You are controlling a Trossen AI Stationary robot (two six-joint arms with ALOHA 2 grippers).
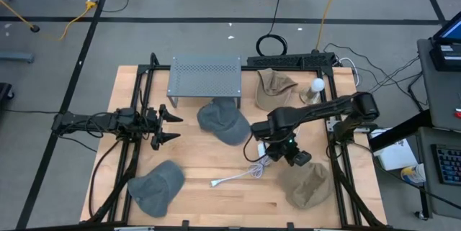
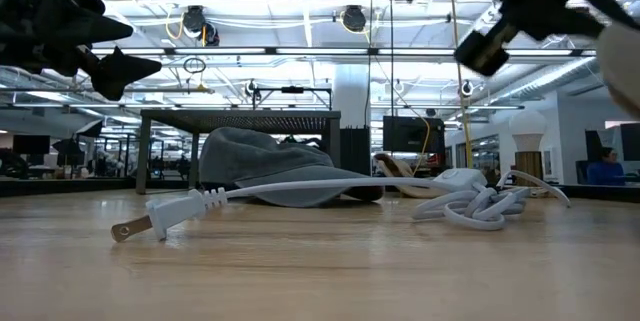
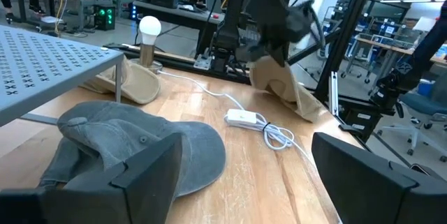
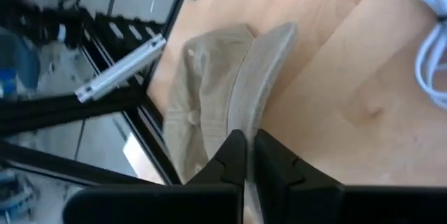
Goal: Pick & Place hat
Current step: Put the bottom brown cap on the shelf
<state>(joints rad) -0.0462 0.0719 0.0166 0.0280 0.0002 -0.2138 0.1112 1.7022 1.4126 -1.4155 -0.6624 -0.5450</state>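
Fingers of right gripper [image 4: 244, 155] pinch the tan hat [image 4: 216, 98] brim, I note; the high view hides this. Left gripper [image 1: 171, 127] gapes, mid-left.

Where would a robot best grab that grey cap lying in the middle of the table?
Probably by the brim. The grey cap lies flat beside the metal rack, its stiff brim thin enough to pinch, facing away from the open left claw. Come in low from the brim side; the soft crown would just crumple.
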